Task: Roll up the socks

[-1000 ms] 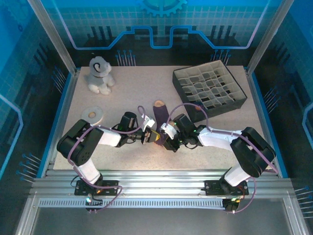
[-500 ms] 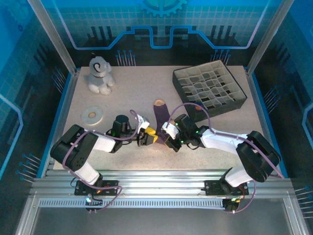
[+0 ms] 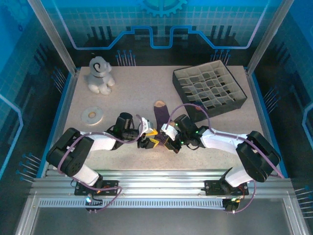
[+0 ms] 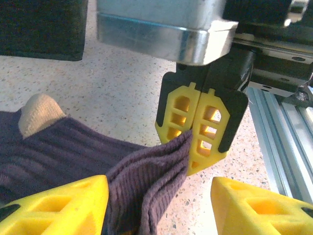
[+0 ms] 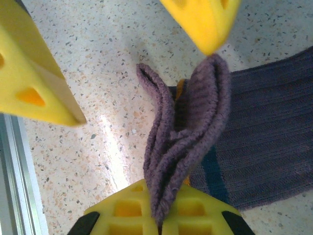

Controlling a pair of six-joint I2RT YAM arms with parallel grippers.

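Note:
The purple socks (image 3: 160, 117) lie stacked on the table with a tan toe (image 3: 158, 104) at the far end. Their near end is pulled up into a standing fold (image 5: 183, 122). My right gripper (image 5: 159, 205) is shut on that fold, and in the left wrist view the right gripper (image 4: 195, 132) pinches the fold's edge. My left gripper (image 4: 160, 191) is open and straddles the fold (image 4: 142, 181), with one of its fingers (image 4: 54, 205) against the cloth. From above, the left gripper (image 3: 147, 138) and right gripper (image 3: 165, 142) face each other across the socks' near end.
A black divided box (image 3: 209, 88) stands at the back right, close to the socks' far end. A grey plush toy (image 3: 100, 74) sits at the back left, with a white ring (image 3: 92, 115) nearer on the left. An aluminium rail (image 3: 156, 178) runs along the near edge.
My left gripper has opened and let go of the sock fold. The right gripper has stayed shut on the fold and has hardly moved.

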